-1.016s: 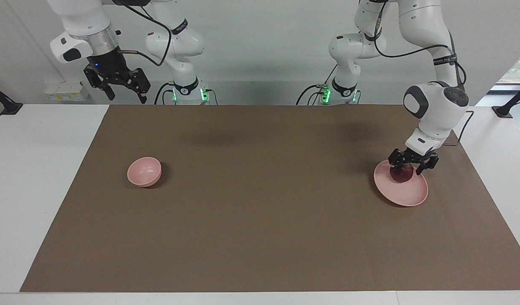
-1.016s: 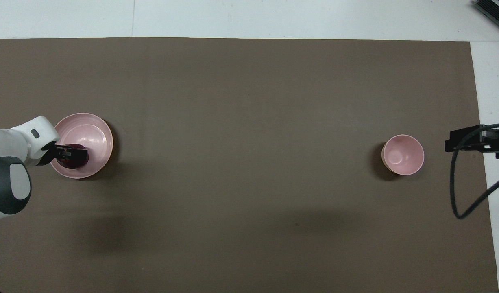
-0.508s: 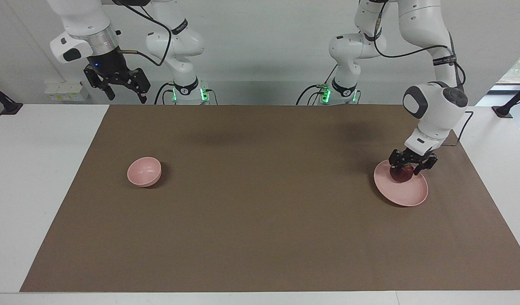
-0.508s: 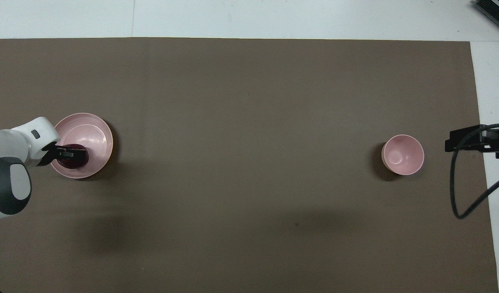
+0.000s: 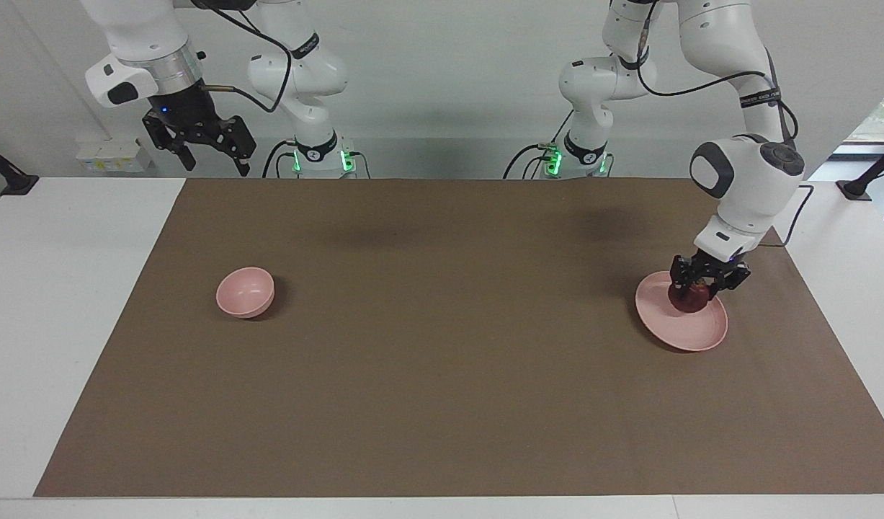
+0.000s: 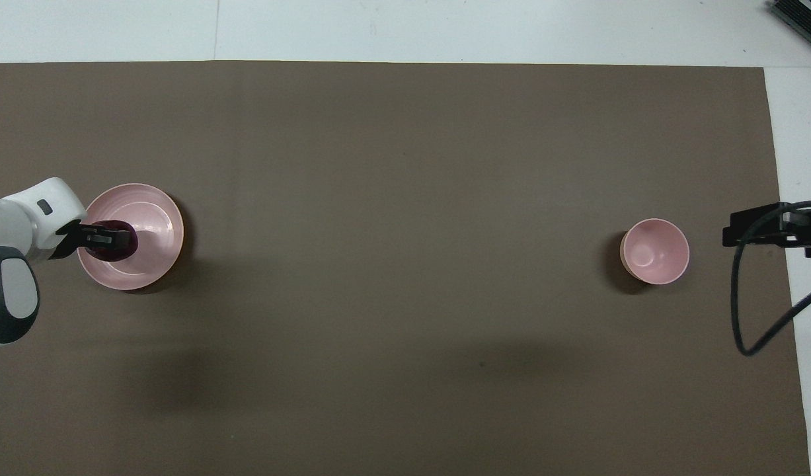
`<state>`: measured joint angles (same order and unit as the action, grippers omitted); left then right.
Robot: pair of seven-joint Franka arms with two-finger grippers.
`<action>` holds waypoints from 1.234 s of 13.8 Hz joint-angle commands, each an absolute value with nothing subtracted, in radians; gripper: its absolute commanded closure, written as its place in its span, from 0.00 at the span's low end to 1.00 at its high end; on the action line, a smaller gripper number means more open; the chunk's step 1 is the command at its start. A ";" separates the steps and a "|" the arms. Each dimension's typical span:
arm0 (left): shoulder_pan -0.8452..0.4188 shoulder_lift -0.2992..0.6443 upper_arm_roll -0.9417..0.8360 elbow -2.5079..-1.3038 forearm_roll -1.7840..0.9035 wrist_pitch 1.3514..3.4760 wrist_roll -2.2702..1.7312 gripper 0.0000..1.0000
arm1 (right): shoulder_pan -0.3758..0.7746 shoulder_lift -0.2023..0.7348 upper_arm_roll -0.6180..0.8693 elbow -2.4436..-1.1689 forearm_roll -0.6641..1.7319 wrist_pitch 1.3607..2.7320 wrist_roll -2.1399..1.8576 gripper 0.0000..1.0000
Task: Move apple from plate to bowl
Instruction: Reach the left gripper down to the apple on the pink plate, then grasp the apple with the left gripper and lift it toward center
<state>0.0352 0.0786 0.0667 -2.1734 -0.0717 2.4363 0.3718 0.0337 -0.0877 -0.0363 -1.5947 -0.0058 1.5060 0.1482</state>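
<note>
Two grippers to note. Left gripper (image 5: 707,286) is down on the apple (image 5: 688,298), fingers set on either side of it and apparently clamped, though actual contact is a judgement. Apple sits on the plate (image 5: 690,335), on the part of it nearer the robots; whether it has lifted clear of the plate I cannot tell. Plate lies at the left arm's end of the surface (image 5: 449,346). Bowl (image 5: 245,291) stands well apart, at the right arm's end, nothing in it. Right gripper (image 5: 211,155) waits high over the surface's edge by its own base, fingers apart.

Risks as judged from here: apple is round and smooth, so an off-centre clamp could let it roll or squirt out on the lift. Carry spans nearly the whole surface; a loose hold could drop it midway. Apple looks narrower than the bowl's inside, but a release off centre could leave it on the rim or tip the bowl.
</note>
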 commanded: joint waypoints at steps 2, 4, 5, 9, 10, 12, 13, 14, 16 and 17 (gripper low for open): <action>0.008 0.026 0.048 -2.120 -0.097 2.358 0.371 1.00 | 0.063 -0.112 -0.029 -1.623 0.093 1.538 0.135 0.00; -0.020 0.023 0.048 -2.067 -0.252 2.310 0.373 1.00 | 0.063 -0.100 -0.029 -1.641 0.110 1.586 0.152 0.00; -0.026 0.025 0.046 -2.051 -0.323 2.290 0.374 1.00 | 0.064 -0.097 -0.029 -1.670 0.136 1.612 0.179 0.00; -0.093 0.031 0.025 -2.028 -0.594 2.266 0.379 1.00 | 0.120 -0.087 -0.028 -1.755 0.250 1.693 0.385 0.00; -0.098 0.035 0.014 -2.026 -0.673 2.266 0.379 1.00 | 0.121 -0.078 -0.028 -1.770 0.293 1.715 0.428 0.00; -0.100 0.035 -0.038 -2.014 -0.854 2.273 0.379 1.00 | 0.121 -0.037 -0.029 -1.786 0.401 1.755 0.501 0.00; -0.100 0.034 -0.060 -2.013 -0.915 2.275 0.377 1.00 | 0.126 -0.011 -0.029 -1.786 0.444 1.781 0.550 0.00; -0.100 0.034 -0.077 -2.013 -0.966 2.275 0.377 1.00 | 0.141 0.014 -0.028 -1.786 0.492 1.811 0.614 0.00; -0.098 0.032 -0.112 -2.013 -1.058 2.264 0.377 1.00 | 0.176 0.070 -0.028 -1.786 0.587 1.877 0.736 0.00; -0.101 0.034 -0.132 -2.013 -1.110 2.267 0.379 1.00 | 0.202 0.101 -0.029 -1.784 0.641 1.926 0.806 0.00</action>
